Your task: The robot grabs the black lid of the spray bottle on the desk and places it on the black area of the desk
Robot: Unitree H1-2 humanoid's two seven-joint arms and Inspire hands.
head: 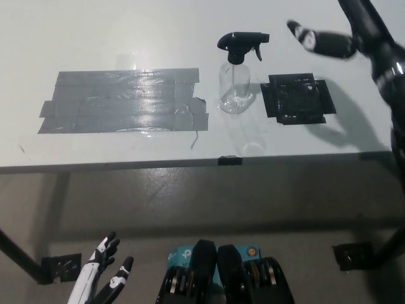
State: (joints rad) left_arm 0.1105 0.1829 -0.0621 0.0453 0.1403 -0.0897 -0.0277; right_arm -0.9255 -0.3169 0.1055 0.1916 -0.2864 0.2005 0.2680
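While the glossy white worktop (126, 38) carries a wide patch of grey tape (123, 101), the square black area (296, 99) lies right of the upright clear spray bottle (234, 88). Its black lid (242, 44) points its nozzle right, toward the empty, splayed right hand (326, 39) hovering apart. Left hand (101, 282) rests low, fingers spread.
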